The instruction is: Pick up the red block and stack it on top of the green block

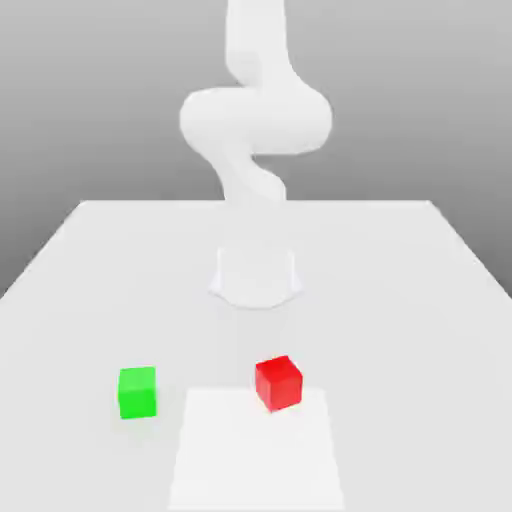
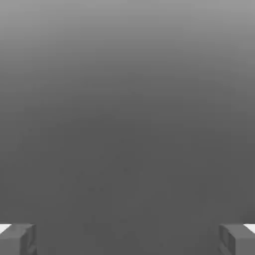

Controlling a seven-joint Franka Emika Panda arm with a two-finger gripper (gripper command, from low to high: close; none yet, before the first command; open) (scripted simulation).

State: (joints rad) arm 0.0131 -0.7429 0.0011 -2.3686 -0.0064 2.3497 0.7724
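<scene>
Stacking not begun, both blocks on the tabletop

Red block [image 1: 278,384] and green block [image 1: 137,393] each sit on the tabletop [image 1: 400,300] in the exterior view, well apart, so nothing of the stack is built. The red one rests at the far edge of a bright white patch [image 1: 258,455], turned at an angle; the green one is off toward the exterior view's left, beyond that patch, set nearly square to the camera. Nothing lies on top of the green block, so its upper face looks ready to take the other.

In the hand view the tool [image 2: 127,240] stands wide, its two fingers far apart with nothing between them. The arm [image 1: 255,120] rises behind the blocks in the exterior view and touches neither.

By my reading, the whole job is left: reach the red block, match the tool to its turned sides, grip, lift, carry it across, set it down centred and let go. The first step in hand is probably the approach to the red block.
</scene>
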